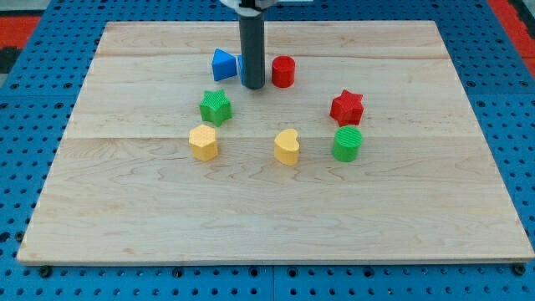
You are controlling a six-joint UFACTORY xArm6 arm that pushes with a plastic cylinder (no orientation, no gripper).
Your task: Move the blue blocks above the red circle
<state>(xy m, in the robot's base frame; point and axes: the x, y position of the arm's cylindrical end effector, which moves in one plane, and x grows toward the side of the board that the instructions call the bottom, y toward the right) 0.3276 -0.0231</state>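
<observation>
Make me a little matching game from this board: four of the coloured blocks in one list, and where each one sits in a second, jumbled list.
Blocks:
1. red circle
2. green star
3. yellow heart
4. green cylinder

Places:
A. just under the red star, at the view's right
B. just right of my tip, near the view's top
C. lowest in the middle of the group
D. directly above the yellow hexagon, at the view's left

Pairs: 1-B, 2-D, 3-C, 4-A
</observation>
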